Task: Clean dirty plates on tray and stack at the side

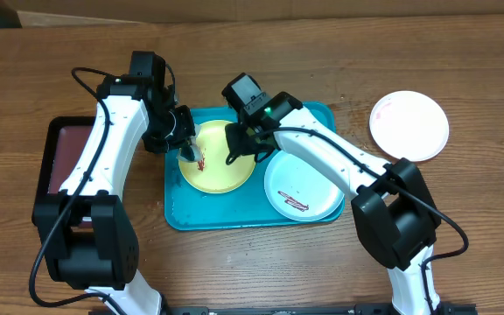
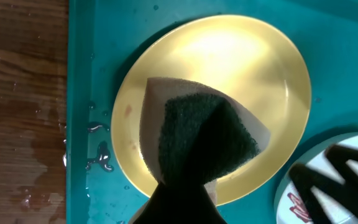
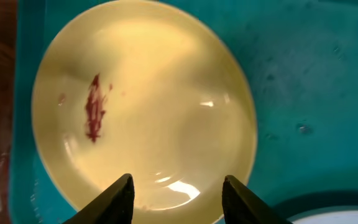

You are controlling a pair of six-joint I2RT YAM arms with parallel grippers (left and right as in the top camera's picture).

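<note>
A yellow-green plate [image 1: 220,166] lies at the left of the turquoise tray [image 1: 178,210], with a red-brown smear [image 3: 95,109] on it. My left gripper [image 1: 186,140] is shut on a dark green sponge [image 2: 207,140], which is held over the plate [image 2: 229,56]. My right gripper [image 3: 179,196] stands open just above the plate's [image 3: 160,93] right rim, with nothing gripped between its fingers [image 3: 120,199]. A pale mint-blue plate [image 1: 303,188] with a dark smear lies on the tray's right half. A white plate [image 1: 409,125] sits off the tray on the table at the right.
A dark maroon tray [image 1: 59,153] lies on the table under the left arm. Water drops [image 2: 98,155] sit on the turquoise tray [image 2: 82,93] beside the yellow-green plate. Both arms crowd in over the tray from its left and right sides.
</note>
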